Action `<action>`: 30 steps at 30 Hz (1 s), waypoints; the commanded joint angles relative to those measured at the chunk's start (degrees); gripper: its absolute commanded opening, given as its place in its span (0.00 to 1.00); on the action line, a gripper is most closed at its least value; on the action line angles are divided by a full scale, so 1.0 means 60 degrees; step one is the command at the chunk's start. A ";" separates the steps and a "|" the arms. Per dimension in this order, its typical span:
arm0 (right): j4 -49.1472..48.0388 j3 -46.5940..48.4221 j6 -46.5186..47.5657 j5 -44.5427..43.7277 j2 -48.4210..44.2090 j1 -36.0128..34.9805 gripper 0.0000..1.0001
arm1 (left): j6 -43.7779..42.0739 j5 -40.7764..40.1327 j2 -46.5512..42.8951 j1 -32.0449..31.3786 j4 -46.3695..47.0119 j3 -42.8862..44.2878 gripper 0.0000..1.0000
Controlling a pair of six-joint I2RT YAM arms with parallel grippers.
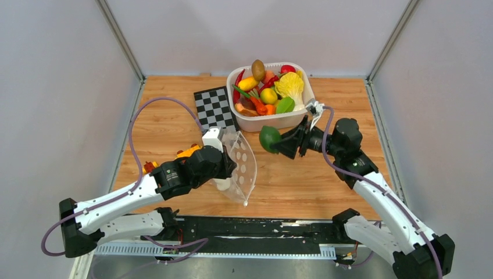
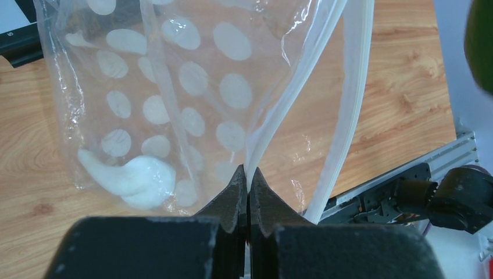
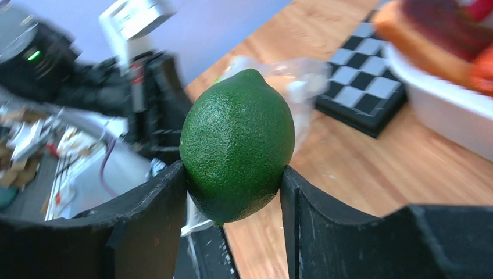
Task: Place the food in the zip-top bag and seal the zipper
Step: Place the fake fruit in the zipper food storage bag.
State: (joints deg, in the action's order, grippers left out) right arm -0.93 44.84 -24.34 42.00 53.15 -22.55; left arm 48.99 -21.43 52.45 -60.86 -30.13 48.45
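Note:
My left gripper (image 2: 248, 171) is shut on the whitish zipper (image 2: 279, 122) strip of the clear dotted zip-top bag (image 1: 241, 164), holding its mouth up and open toward the right. A white food piece (image 2: 132, 176) lies inside the bag (image 2: 174, 93) near the bottom. My right gripper (image 3: 234, 174) is shut on a green lime (image 3: 237, 142), held in the air just right of the bag's mouth; the lime (image 1: 269, 139) shows between bag and right arm in the top view. More food (image 1: 268, 87) fills the white tub.
The white tub (image 1: 273, 121) stands at the back centre right. A black-and-white chessboard (image 1: 215, 107) lies left of it. Small orange and yellow toy pieces (image 1: 187, 152) sit behind the left arm. Grey walls enclose the wooden table (image 1: 302, 186).

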 commanded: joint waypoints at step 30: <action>0.2782 0.1170 0.2042 -0.9041 0.1019 -0.5902 0.37 | 0.0289 0.1214 0.0186 0.0031 0.0945 0.0834 0.00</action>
State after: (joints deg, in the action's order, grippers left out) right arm 14.66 47.92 -13.10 3.29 57.76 -55.27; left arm 49.32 -17.15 55.24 -60.86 -27.46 50.15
